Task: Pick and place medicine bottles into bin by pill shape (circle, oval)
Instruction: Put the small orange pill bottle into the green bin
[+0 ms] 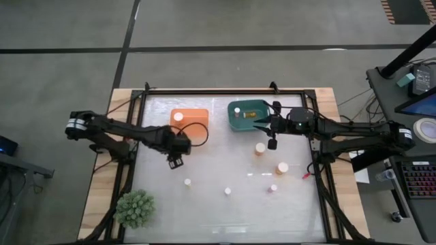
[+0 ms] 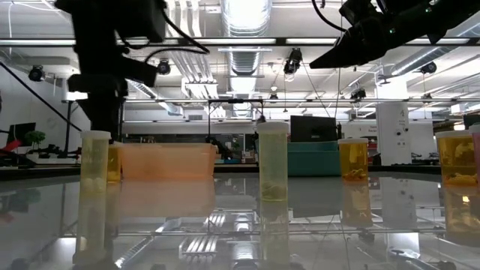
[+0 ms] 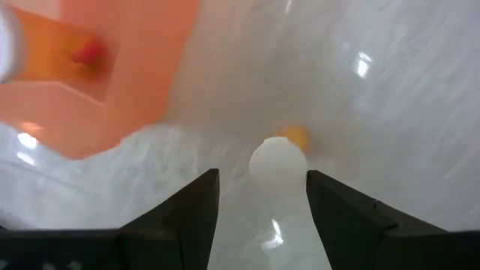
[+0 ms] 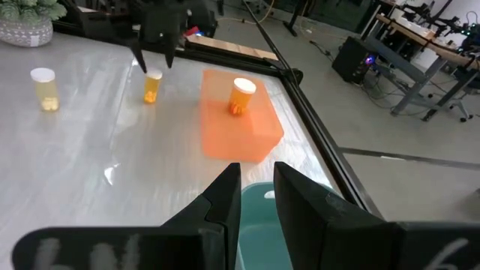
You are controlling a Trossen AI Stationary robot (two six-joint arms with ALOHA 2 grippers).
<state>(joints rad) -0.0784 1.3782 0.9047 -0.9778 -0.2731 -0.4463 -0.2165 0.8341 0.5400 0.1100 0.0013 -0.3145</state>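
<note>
My left gripper [image 1: 175, 162] is open and points down over a small amber bottle with a white cap [image 3: 277, 161]. Its fingers stand on either side of the cap without touching it. The same bottle shows in the right wrist view [image 4: 153, 86]. My right gripper [image 4: 257, 196] is narrowly open and empty above the teal bin [image 1: 248, 117]. One bottle [image 1: 178, 117] stands in the orange bin [image 1: 191, 126]. Several more bottles stand upright on the table: [image 1: 260, 148], [image 1: 282, 167], [image 1: 187, 182], [image 1: 227, 192], [image 1: 274, 188].
A green potted plant [image 1: 134, 207] sits at the near left corner. A black frame [image 1: 225, 92] runs around the glossy table. A small red thing [image 1: 306, 175] lies by the right rail. The two bins stand side by side at the far middle.
</note>
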